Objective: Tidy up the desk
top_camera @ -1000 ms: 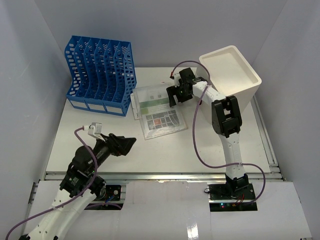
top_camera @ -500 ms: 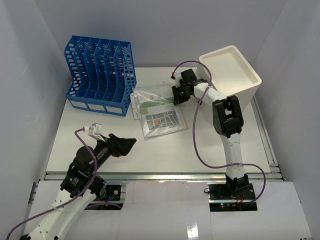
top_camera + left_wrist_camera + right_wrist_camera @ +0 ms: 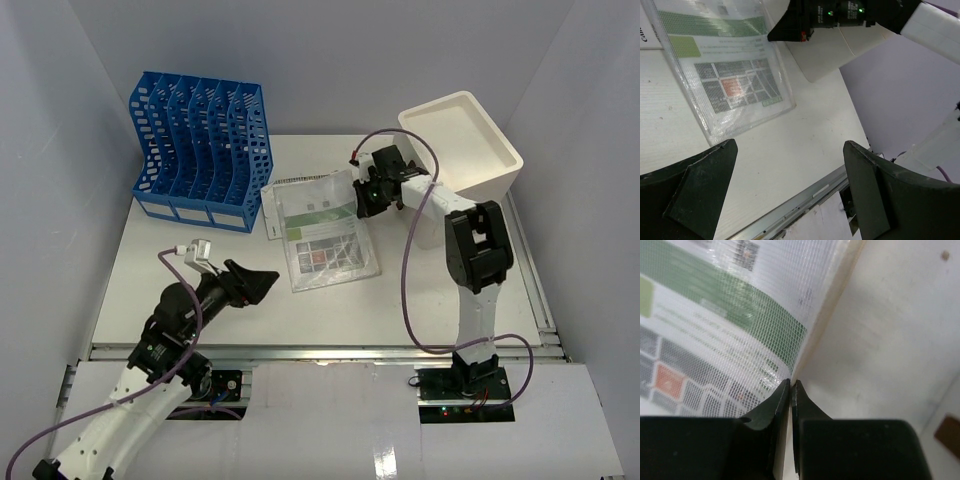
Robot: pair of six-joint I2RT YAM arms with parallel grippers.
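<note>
Your left gripper hovers high with its jaws spread wide and empty over the large flat white desk that lies beneath both arms. The blue slotted plastic file rack is well beyond it, so this gripper looks parked clear of the work. To its front right the clear mesh plastic document sleeve lies flat, and your right gripper is pinched tight on its far right edge, probably the only purchase a flat sleeve offers, with the cream box-shaped cabinet just behind.

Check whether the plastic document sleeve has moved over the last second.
Yes. The document sleeve has slid slightly nearward and rightward, away from the blue file rack, with the right gripper shut on its edge.
</note>
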